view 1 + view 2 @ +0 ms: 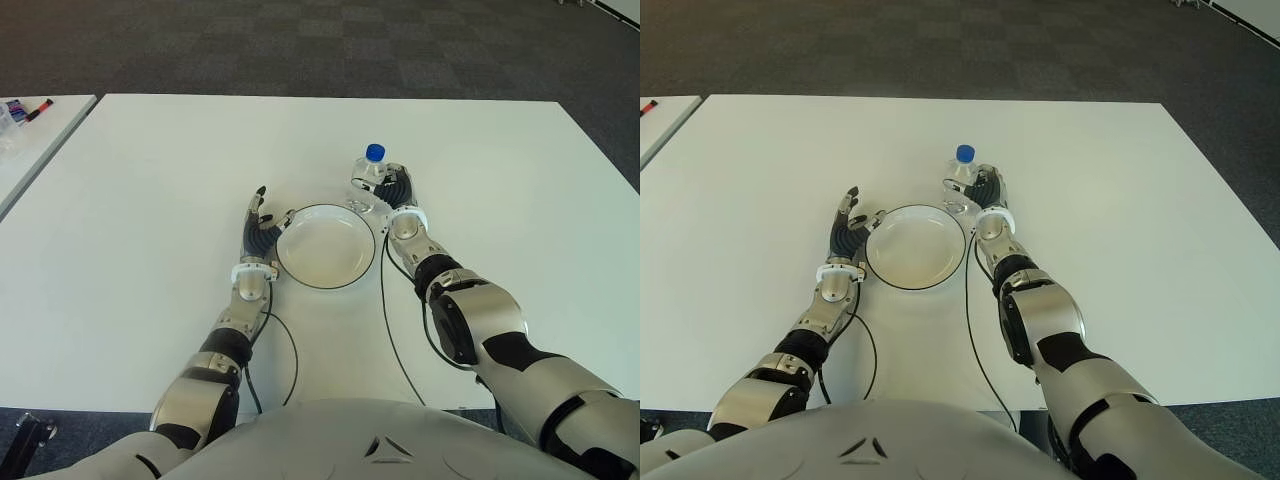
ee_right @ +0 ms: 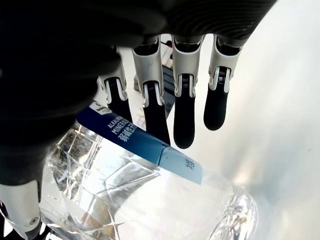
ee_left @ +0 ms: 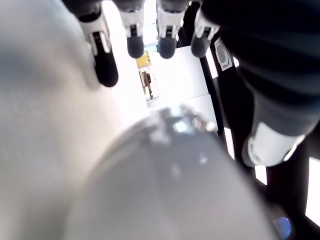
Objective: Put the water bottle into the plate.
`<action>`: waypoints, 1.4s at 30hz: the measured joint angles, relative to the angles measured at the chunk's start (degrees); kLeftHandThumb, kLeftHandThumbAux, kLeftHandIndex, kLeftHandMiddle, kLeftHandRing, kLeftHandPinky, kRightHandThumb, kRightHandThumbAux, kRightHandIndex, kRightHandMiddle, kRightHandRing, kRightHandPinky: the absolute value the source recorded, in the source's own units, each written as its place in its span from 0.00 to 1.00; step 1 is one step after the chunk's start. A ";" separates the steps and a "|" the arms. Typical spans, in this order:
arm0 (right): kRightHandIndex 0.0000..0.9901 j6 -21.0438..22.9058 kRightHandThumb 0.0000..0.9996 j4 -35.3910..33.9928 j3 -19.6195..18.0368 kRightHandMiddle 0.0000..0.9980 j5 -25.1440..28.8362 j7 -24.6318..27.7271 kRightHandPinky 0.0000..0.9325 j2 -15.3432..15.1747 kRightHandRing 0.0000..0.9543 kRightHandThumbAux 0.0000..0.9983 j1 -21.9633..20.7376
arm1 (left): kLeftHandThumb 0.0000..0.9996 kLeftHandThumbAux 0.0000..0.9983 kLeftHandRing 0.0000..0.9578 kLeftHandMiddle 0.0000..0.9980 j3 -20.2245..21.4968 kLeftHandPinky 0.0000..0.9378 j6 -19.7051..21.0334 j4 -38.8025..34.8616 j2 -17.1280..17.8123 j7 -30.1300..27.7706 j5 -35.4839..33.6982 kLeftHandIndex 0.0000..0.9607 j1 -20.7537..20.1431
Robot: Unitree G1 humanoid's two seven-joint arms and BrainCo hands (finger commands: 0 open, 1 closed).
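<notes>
A clear water bottle (image 1: pixel 371 178) with a blue cap stands upright on the white table (image 1: pixel 150 180), just behind the right rim of an empty white plate (image 1: pixel 325 247). My right hand (image 1: pixel 396 190) is at the bottle's right side. In the right wrist view the bottle (image 2: pixel 135 190) with its blue label fills the space in front of the palm, and the fingers (image 2: pixel 184 115) are partly curled round it. My left hand (image 1: pixel 260 226) shows open beside the plate's left rim, fingers (image 3: pixel 135 35) spread above the table.
A second white table (image 1: pixel 40 135) with a few small items stands at the far left, across a narrow gap. Dark carpet lies beyond the table's far edge. Black cables (image 1: pixel 385 320) trail from both wrists over the near part of the table.
</notes>
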 measured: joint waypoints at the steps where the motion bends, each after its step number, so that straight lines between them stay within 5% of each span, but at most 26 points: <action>1: 0.44 -0.01 0.85 0.00 0.00 0.49 0.00 0.00 0.47 -0.02 0.62 0.68 0.02 | 0.22 0.63 0.00 0.00 0.00 0.00 0.00 0.01 0.00 0.00 0.05 0.02 -0.01; 15: 0.44 -0.11 0.85 0.00 -0.04 0.49 0.03 0.03 0.43 -0.05 0.61 0.68 0.20 | 0.23 0.64 0.00 0.00 0.01 0.00 -0.05 0.19 -0.02 0.00 0.18 0.03 -0.08; 33: 0.44 -0.10 0.85 0.00 -0.13 0.49 0.03 0.02 0.60 -0.09 0.66 0.68 0.23 | 0.22 0.64 0.00 0.01 0.03 0.00 -0.39 0.52 -0.12 0.00 0.18 0.03 -0.22; 42: 0.44 -0.10 0.85 -0.02 -1.03 0.49 0.50 -0.22 0.53 0.11 0.65 0.68 0.25 | 0.22 0.63 0.00 0.00 0.03 0.00 -0.52 0.75 -0.15 0.00 0.18 0.03 -0.34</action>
